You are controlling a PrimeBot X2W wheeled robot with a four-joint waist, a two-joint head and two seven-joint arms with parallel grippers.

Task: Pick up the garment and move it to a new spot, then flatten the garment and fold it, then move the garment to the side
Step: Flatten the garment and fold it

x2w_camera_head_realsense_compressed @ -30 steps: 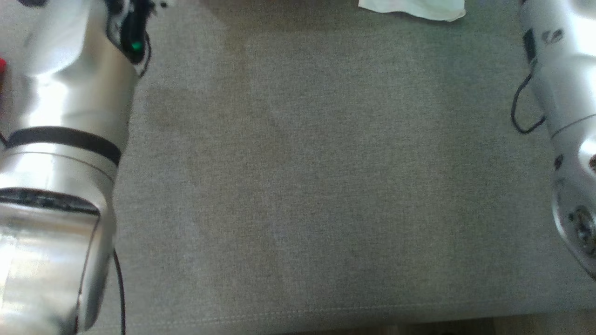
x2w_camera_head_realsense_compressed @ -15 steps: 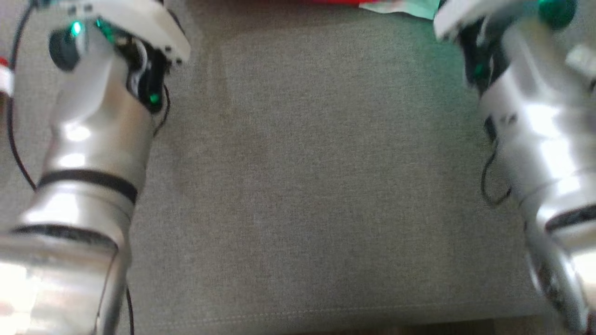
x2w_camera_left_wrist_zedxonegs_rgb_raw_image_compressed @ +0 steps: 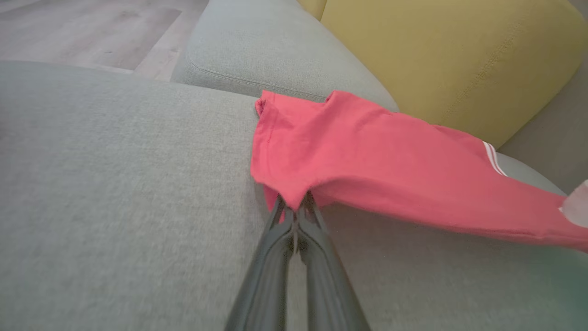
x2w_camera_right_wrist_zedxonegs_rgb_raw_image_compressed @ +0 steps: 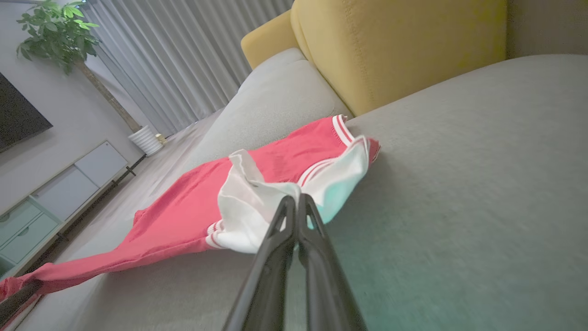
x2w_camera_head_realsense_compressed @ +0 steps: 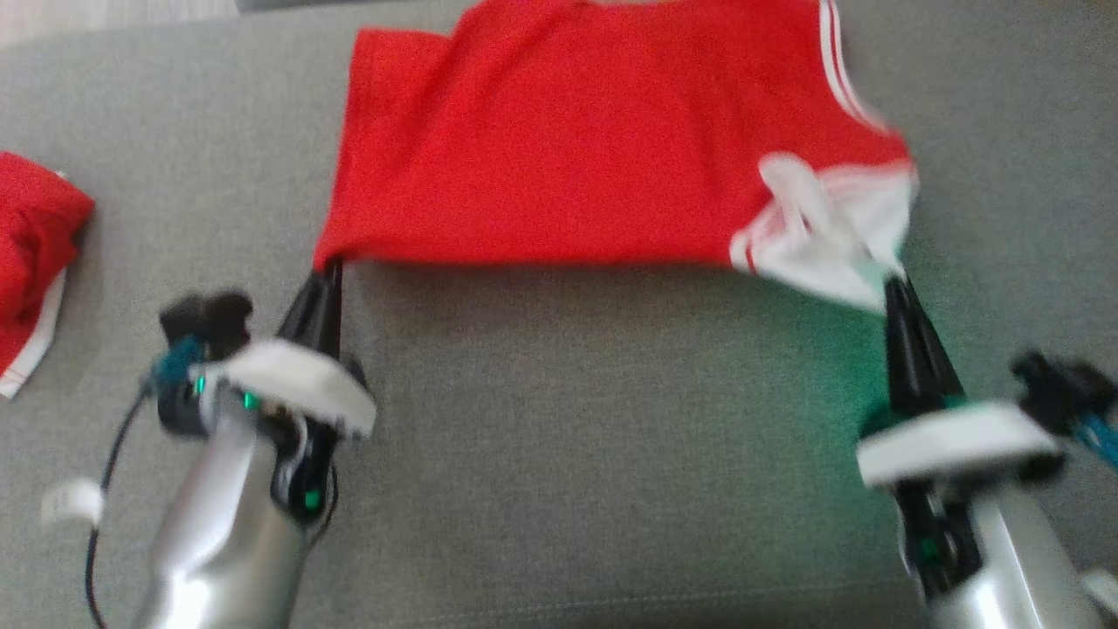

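The garment (x2w_camera_head_realsense_compressed: 559,148), red with thin white stripes (x2w_camera_head_realsense_compressed: 840,70) along its right edge and a white panel (x2w_camera_head_realsense_compressed: 830,236) at its near right corner, lies spread across the far middle of the grey sofa (x2w_camera_head_realsense_compressed: 568,437). Its far part rests on the seat, close to the yellow cushion (x2w_camera_left_wrist_zedxonegs_rgb_raw_image_compressed: 436,59) behind it. Its near edge is stretched in a straight line between the two grippers and lifted off the seat, with a shadow under it.

The left gripper (x2w_camera_head_realsense_compressed: 325,275) is clenched on the garment's near left corner. In the left wrist view its two dark fingers meet with red cloth pinched at the tips. The right gripper (x2w_camera_head_realsense_compressed: 895,293) is clenched on the crumpled white panel at the near right corner, and the right wrist view shows its fingers pressed together into the white fabric. Both grippers point away from the robot, well apart, one at each end of the near edge.

A red cloth (x2w_camera_head_realsense_compressed: 31,245) with a white border lies bunched at the far left of the seat, apart from the garment. A small white tag (x2w_camera_head_realsense_compressed: 74,502) hangs on the left arm's cable, too blurred to read.

Beyond the sofa, the right wrist view shows a potted plant (x2w_camera_right_wrist_zedxonegs_rgb_raw_image_compressed: 55,32), grey curtains (x2w_camera_right_wrist_zedxonegs_rgb_raw_image_compressed: 183,55) and a low pale cabinet (x2w_camera_right_wrist_zedxonegs_rgb_raw_image_compressed: 59,184).
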